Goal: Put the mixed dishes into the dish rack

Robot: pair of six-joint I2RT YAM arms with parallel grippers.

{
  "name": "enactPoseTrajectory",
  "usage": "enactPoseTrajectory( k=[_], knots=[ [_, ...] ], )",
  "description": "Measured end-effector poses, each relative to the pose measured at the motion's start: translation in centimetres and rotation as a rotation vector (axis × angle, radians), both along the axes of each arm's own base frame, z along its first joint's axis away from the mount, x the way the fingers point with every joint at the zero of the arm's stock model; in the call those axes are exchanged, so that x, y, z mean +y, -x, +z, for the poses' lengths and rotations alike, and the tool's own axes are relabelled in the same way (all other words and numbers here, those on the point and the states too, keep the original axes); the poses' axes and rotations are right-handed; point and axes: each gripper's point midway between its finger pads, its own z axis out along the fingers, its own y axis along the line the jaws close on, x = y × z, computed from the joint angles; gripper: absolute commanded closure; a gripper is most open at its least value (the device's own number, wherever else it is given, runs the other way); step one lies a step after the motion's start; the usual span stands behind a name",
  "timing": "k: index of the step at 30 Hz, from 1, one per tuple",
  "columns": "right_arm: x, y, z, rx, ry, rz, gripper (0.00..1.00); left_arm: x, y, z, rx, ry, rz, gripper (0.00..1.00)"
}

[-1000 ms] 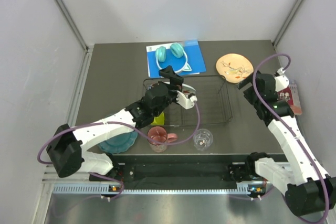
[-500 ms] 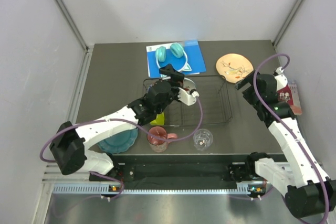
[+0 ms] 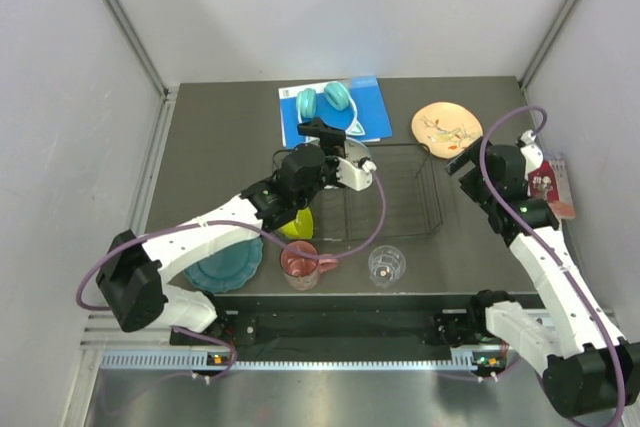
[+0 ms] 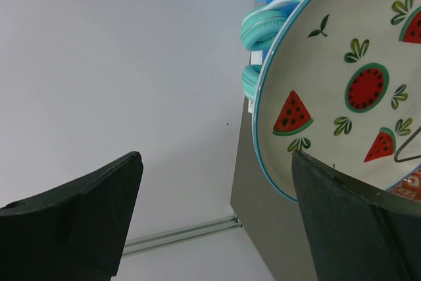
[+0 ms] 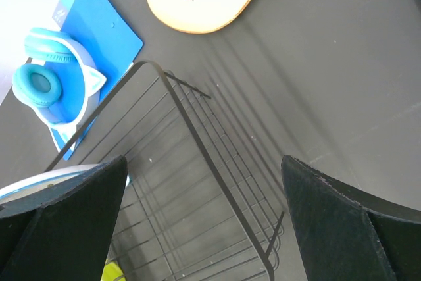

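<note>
Three plates, one bowl, one mug, one glass, one rack and two tools are in sight. From above, the teal plate (image 3: 222,269), pink mug (image 3: 300,259) and clear glass (image 3: 386,264) sit on the surface (image 3: 220,147) along the near side of the black wire dish rack (image 3: 410,197), and the lime-green bowl is inside it at the near left. The cream-orange floral plate (image 3: 446,127) lies just past its far right corner. Only the left wrist view shows the face of the white watermelon plate (image 4: 342,83). It stands on edge just beside the left tool (image 4: 217,222), and its lower edge passes behind one finger, so contact cannot be told. That tool's fingers are wide apart with nothing between them. The right tool (image 5: 204,222), likewise spread and empty, hovers beside the rack's right end, the floral plate ahead of it. The teal headphones (image 5: 46,87) rest on a blue book (image 5: 99,24).
</note>
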Motion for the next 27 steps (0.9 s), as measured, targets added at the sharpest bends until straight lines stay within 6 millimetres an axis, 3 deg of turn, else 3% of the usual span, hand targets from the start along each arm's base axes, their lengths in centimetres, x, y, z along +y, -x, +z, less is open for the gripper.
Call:
enactPoseTrajectory(
  k=[4,7,13,17,22,25,27],
  knots=[
    [0.0,0.0,0.1,-0.009,0.001,0.002,0.0,-0.1,-1.1,0.4,-0.021,0.021,0.02,0.01],
    [0.0,-0.2,0.2,-0.014,0.0,0.0,0.0,-0.5,-2.2,2.3,-0.078,0.071,0.038,0.01],
    [-1.2,-1.5,-0.6,-0.005,-0.019,-0.046,0.0,-0.7,-3.7,9.2,-0.232,0.22,0.075,0.01],
    [-2.8,-3.6,-3.0,0.046,-0.053,-0.118,0.0,0.3,-3.9,14.6,-0.287,0.346,0.116,0.01],
    [-4.6,-6.5,-8.5,0.167,-0.108,-0.192,0.01,3.7,-3.5,19.7,-0.24,0.514,0.203,0.01],
    [-4.6,-8.2,-11.6,0.234,-0.135,-0.203,0.0,7.6,-2.6,20.5,-0.198,0.575,0.279,0.01],
    [-4.5,-9.5,-12.6,0.245,-0.152,-0.202,0.01,10.4,-1.7,20.5,-0.172,0.6,0.329,0.01]
  ],
)
